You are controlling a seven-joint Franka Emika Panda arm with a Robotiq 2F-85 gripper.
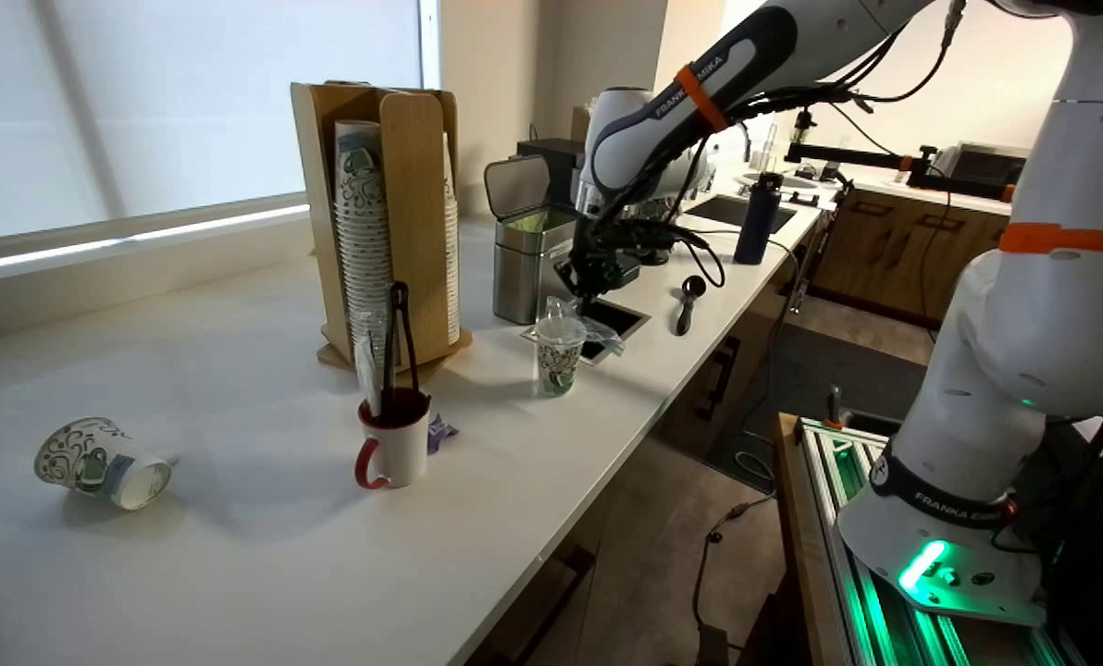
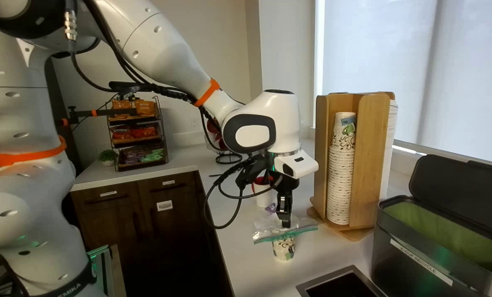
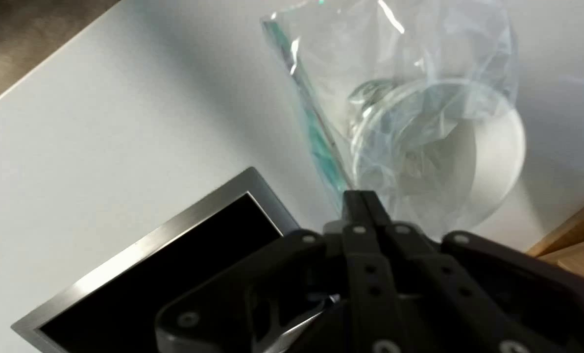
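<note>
My gripper (image 3: 360, 193) is shut on the edge of a clear plastic zip bag (image 3: 341, 54) with a teal strip. The bag drapes over the open mouth of an upright patterned paper cup (image 3: 505, 157), and part of it seems to lie inside the cup. In both exterior views the gripper (image 1: 590, 298) (image 2: 286, 222) points down just above the cup (image 1: 559, 368) (image 2: 284, 250), with the bag (image 1: 601, 335) (image 2: 266, 236) spread to both sides. A dark rectangular opening with a metal rim (image 3: 267, 196) lies in the counter beside the cup.
A wooden cup holder (image 1: 413, 222) and a steel bin with its lid up (image 2: 419, 260) stand near the cup. A red-handled mug (image 1: 403, 453) holds utensils beside a purple wrapper (image 1: 440, 432). A tipped paper cup (image 1: 98, 462), black scoop (image 1: 687, 310) and dark bottle (image 1: 758, 222) are farther off.
</note>
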